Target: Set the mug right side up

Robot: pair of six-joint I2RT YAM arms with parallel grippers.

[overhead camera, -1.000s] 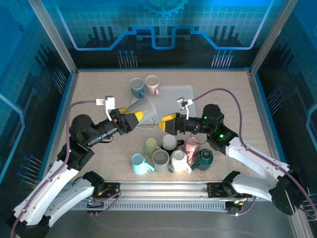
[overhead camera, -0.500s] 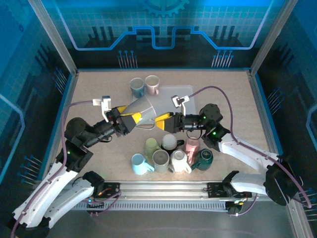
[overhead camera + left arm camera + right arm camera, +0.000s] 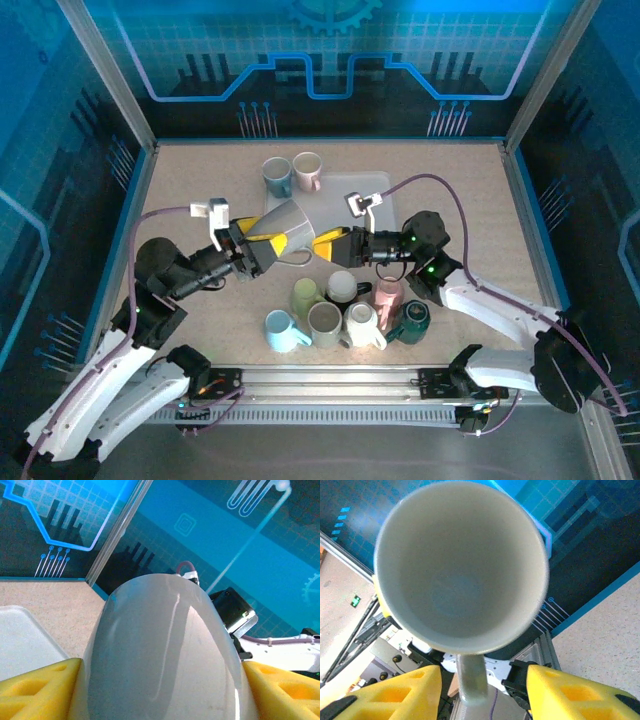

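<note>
glossy grey cone-shaped mug (image 3: pixel 288 218) pinched in left claw (image 3: pixel 270 238); right claw (image 3: pixel 477 687) at 3 o'clock, half spread astride handle (image 3: pixel 469 675).

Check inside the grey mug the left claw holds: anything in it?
Empty. The right wrist view looks straight into the grey mug: bare walls and bottom. The left claw covers only its outside, nothing inside.

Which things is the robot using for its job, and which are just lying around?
Job: grey mug, left tool, right tool.
Lying about: front mugs, back mugs, tray.
</note>
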